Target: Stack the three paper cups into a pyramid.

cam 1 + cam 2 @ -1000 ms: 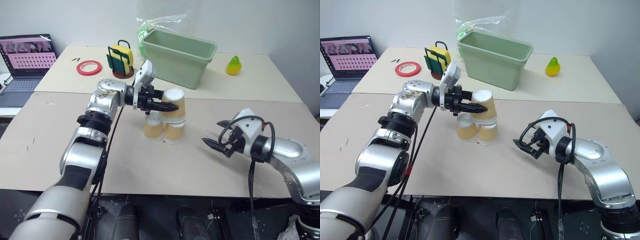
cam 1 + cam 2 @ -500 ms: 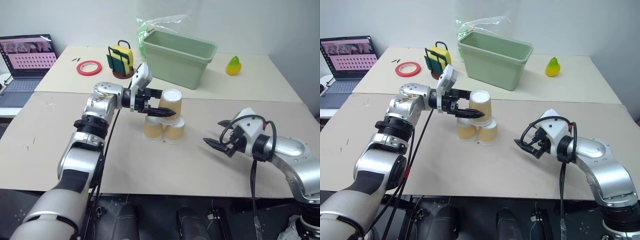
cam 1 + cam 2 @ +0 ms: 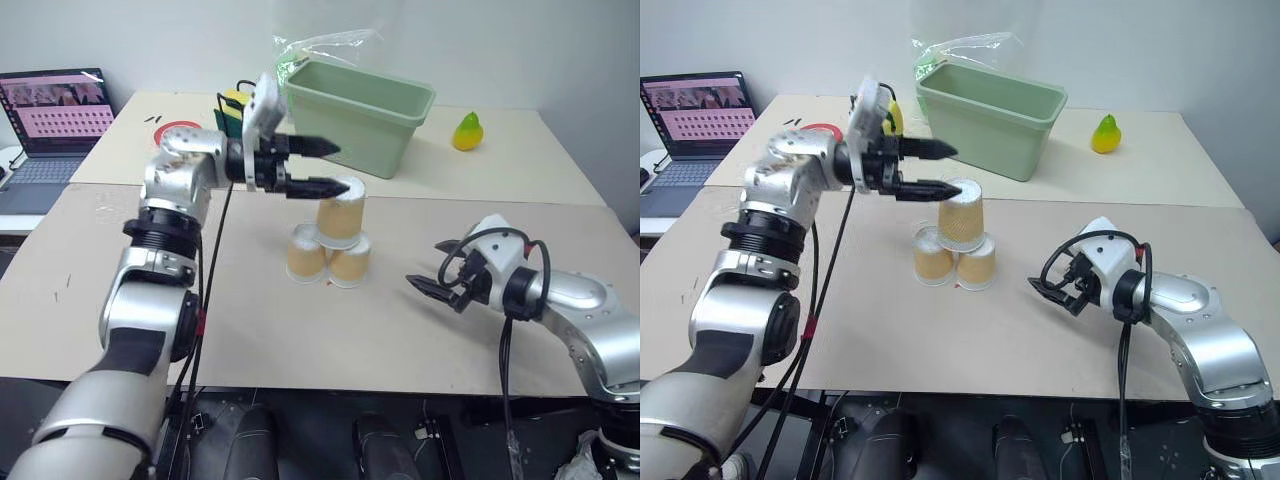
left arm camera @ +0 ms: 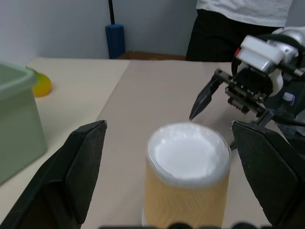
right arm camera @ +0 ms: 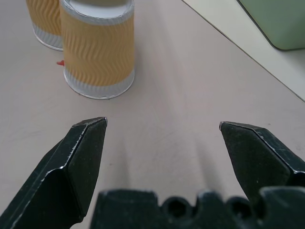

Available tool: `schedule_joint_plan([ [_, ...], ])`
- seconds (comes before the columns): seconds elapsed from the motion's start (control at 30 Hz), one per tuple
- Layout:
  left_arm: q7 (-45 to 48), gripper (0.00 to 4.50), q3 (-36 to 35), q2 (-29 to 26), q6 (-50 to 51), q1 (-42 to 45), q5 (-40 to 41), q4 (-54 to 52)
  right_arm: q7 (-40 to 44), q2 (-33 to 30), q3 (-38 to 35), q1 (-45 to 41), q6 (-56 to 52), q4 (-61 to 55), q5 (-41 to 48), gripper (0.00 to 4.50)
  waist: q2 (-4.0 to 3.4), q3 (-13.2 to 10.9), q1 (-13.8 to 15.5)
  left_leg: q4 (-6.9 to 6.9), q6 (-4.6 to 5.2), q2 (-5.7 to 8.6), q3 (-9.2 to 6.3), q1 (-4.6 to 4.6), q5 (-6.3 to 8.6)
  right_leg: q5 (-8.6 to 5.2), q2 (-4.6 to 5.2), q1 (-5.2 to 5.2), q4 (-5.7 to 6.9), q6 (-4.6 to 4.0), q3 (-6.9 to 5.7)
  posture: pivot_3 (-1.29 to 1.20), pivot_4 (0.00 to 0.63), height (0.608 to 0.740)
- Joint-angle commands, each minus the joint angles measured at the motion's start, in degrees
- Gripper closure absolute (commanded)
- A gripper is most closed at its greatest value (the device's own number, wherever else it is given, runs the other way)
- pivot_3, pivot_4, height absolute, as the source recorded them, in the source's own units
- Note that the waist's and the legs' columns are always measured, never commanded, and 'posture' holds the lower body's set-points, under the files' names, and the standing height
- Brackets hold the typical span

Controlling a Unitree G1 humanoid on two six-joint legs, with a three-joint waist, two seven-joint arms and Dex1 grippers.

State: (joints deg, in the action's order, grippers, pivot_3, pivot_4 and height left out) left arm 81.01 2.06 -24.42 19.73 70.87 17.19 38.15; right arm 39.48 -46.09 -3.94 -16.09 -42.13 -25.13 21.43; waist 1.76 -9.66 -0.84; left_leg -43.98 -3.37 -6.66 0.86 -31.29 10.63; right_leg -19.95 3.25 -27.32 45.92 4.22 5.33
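Three paper cups stand upside down as a pyramid near the middle of the table: two lower cups [image 3: 306, 255] [image 3: 351, 263] side by side, and a top cup [image 3: 340, 212] resting across them. My left gripper [image 3: 328, 167] is open and empty just above the top cup, pointing right, with its lower finger level with the cup's white base. In the left wrist view the top cup [image 4: 187, 177] sits between the spread fingers [image 4: 71, 167]. My right gripper [image 3: 426, 266] hovers open and empty over the table to the right of the pyramid. The right wrist view shows it aimed at bare table beside the lower cups.
A green bin [image 3: 360, 112] stands behind the pyramid with a plastic bag [image 3: 325, 45] behind it. A yellow pear [image 3: 466, 131] lies to its right. A red tape ring [image 3: 178, 134], a sponge holder [image 3: 232, 108] and a laptop [image 3: 50, 112] are at the back left. A person [image 4: 243, 21] stands beyond the table.
My left gripper opened, let go of the top cup and rose above it. The cup stays on the two lower cups. The right arm has not moved.
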Motion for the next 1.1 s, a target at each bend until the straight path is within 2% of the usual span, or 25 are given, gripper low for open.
schedule_joint_plan([
  [0.03, -0.5, 0.04, -1.0, -0.5, 1.9, 0.5, 1.6, -4.3, 0.5, 0.0, -0.4, -1.8, 1.7, 0.1, -0.3, 0.0, 0.0, 0.0, 0.0, 0.0, 0.0, 0.0, -0.01, 0.0, 0.0, 0.0, 0.0, 0.0, 0.01, 0.0, 0.0, 0.0, 0.15, 0.656],
  [0.2, -6.3, 0.04, -4.3, -0.7, 2.5, 1.0, 2.8, -5.8, 1.0, 0.0, 0.6, -3.0, 2.7, 1.3, -0.7, 0.0, 0.0, 0.0, 0.0, 0.0, 0.0, 0.0, 0.0, -0.01, 0.0, 0.0, 0.0, 0.0, 0.01, 0.0, 0.0, 0.0, 0.15, 0.656],
  [0.33, -24.5, 0.04, -11.8, -1.1, 1.6, -0.7, 2.0, -5.7, 1.2, 0.1, 0.5, -2.5, 2.9, 1.6, -0.9, 0.0, 0.0, 0.0, -0.1, -0.01, 0.0, 0.0, -0.01, 0.0, 0.0, 0.0, 0.0, -0.01, 0.02, 0.0, 0.0, 0.0, 0.15, 0.656],
  [0.57, -52.8, 0.04, -22.7, 0.6, 7.6, -18.4, 1.3, -24.1, 2.3, -1.8, -0.4, -1.5, 4.2, 4.1, -2.5, 0.0, -0.01, 0.0, -0.2, -0.03, 0.0, 0.0, -0.03, 0.11, 0.0, 0.01, 0.01, 0.09, 0.11, 0.01, 0.0, 0.0, 0.15, 0.656],
  [0.7, -67.4, 0.04, -29.3, 1.5, 10.1, -29.5, -1.2, -32.0, -1.7, -0.6, 1.0, -3.6, 5.3, 8.6, -6.7, 0.0, 0.0, 0.0, -0.1, -0.07, 0.0, 0.01, -0.03, 0.11, 0.0, 0.02, 0.02, 0.11, 0.1, 0.02, 0.0, 0.0, 0.15, 0.656],
  [0.8, -74.0, 0.04, -32.5, 2.1, 7.5, -39.1, -3.9, -35.3, -11.7, 3.8, 2.1, -6.8, 8.5, 16.4, -13.9, 0.0, 0.02, 0.0, -0.2, -0.08, -0.02, 0.01, -0.07, 0.13, -0.01, 0.03, 0.0, 0.12, 0.12, 0.01, -0.03, 0.0, 0.15, 0.656],
  [0.9, -76.9, 0.04, -34.0, 4.4, 5.7, -46.9, -3.9, -36.6, -20.8, 11.2, -1.9, -8.4, 12.8, 23.0, -15.2, 0.0, 0.04, 0.0, -0.1, -0.08, -0.03, 0.02, -0.02, 0.24, -0.01, 0.04, 0.03, 0.22, 0.12, 0.0, 0.0, 0.0, 0.15, 0.656],
  [1.1, -78.1, 0.04, -33.8, 6.2, 1.7, -52.0, -3.2, -36.8, -28.3, 20.0, -8.5, -7.9, 14.9, 27.5, -12.7, 0.0, 0.06, 0.0, 1.7, -0.26, -0.05, 0.12, -0.16, -0.07, -0.01, 0.03, 0.07, 0.11, 0.14, 0.0, -0.16, 0.0, 0.15, 0.656],
])
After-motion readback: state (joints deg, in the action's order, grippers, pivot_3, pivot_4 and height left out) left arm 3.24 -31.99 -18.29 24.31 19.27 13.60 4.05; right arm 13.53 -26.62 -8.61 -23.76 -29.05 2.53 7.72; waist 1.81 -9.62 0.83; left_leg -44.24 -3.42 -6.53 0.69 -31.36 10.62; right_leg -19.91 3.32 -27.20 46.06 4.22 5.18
